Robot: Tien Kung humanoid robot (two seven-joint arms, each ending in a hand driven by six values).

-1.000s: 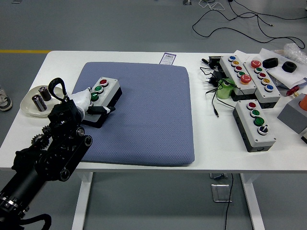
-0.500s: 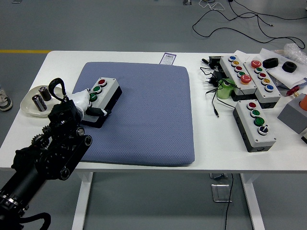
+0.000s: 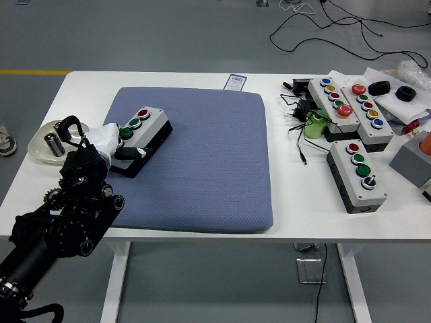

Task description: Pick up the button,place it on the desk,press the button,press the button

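Four button boxes show in all. One three-button box, with red and green caps, lies at the left of the frame on the blue-grey pad, close to the pad's left edge. Three more sit at the right of the frame: two long multi-button boxes side by side and a shorter three-button box below them, beside a tangle of black cables. A white dish at far left holds two batteries. Most of the pad, centre and right, lies open. The left hand reaches up from the lower left, its white-tipped fingers lying against the box's near end; whether they are clamped on it cannot be told.
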